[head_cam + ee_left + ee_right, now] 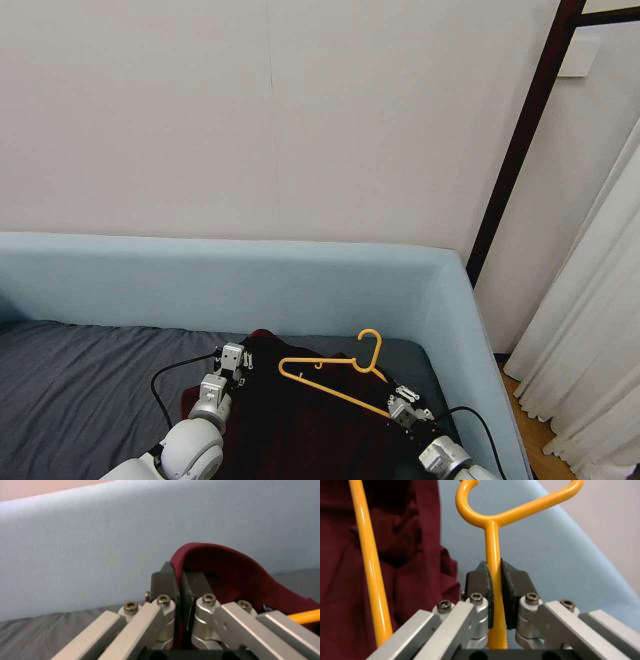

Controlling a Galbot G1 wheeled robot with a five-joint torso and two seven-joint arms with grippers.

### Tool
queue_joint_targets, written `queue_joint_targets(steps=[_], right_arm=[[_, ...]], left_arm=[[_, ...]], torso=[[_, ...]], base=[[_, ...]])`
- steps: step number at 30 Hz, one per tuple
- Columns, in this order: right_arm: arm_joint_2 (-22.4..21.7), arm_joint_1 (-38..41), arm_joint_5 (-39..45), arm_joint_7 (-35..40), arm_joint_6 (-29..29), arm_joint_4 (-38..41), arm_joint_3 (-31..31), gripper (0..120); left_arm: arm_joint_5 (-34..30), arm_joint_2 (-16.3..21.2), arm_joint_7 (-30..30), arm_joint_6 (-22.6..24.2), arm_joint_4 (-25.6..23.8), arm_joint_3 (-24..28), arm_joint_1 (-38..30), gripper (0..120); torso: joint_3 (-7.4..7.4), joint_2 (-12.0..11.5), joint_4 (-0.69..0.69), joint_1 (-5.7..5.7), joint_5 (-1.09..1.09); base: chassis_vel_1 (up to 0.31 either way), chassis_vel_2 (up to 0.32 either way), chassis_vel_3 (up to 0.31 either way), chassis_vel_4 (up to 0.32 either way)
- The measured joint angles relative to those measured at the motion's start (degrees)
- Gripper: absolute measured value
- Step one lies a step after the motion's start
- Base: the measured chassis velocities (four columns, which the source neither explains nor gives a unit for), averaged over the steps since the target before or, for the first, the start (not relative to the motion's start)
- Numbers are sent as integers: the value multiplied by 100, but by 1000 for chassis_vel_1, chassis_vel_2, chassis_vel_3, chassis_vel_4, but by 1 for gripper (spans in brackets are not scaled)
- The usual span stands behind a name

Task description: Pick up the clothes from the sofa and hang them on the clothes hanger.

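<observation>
Garment (290, 425): dark red and crumpled, lying on the grey seat (80, 370) toward the right-hand end of the sofa (300, 280), near the corner where the backrest is meeting the right arm.

Left gripper (232, 360): sitting at the garment's edge nearest the backrest. Its jaws are pinching narrow on a folded rim of the cloth. From the left wrist view the red edge is arching up out of the pinch. It could be a collar or a hem; I cannot tell which.

Right gripper (408, 406): at the garment's right side, with jaws clamping the right shoulder of the yellow hanger (335, 378) beside its hook. The hanger is slanting across the top of the cloth, its hook pointing toward the backrest.

Handling, my judgement:
- The cloth is looking light, soft and limp. It will be sagging and folding wherever it is not supported, so a doubled edge or neckline is the sensible place to grip, not a single layer, which could be slipping free.
- The hanger is looking stiff, smooth and thin. Held at the right shoulder it may be twisting in the jaws once the cloth's weight is loading one shoulder.
- Snagging the hanger tip in a fold is the likely nuisance.
</observation>
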Motion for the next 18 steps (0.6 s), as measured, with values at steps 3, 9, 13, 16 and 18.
queue_joint_targets(steps=[3,9,13,16,18], right_arm=[[220,160,87,65,-87,-168,-165,5],[502,410,317,180,-283,-300,-321,5],[577,524,444,228,-403,-299,-406,5],[607,573,444,271,-459,-269,-466,5],[620,585,442,288,-474,-271,-471,5]], left_arm=[[-9,32,-22,34,-133,-6,60,0],[2,54,-53,56,-204,91,98,0],[25,39,-81,71,-207,306,29,0],[28,-46,-113,92,-132,541,-115,0],[28,-68,-122,98,-110,611,-157,0]], torso=[[0,0,1,0,0],[0,0,1,0,1],[0,0,1,0,0],[0,0,0,0,0],[0,0,0,0,0]], base=[[0,0,0,0],[0,0,0,0],[0,0,0,0],[0,0,0,0],[0,0,0,0]])
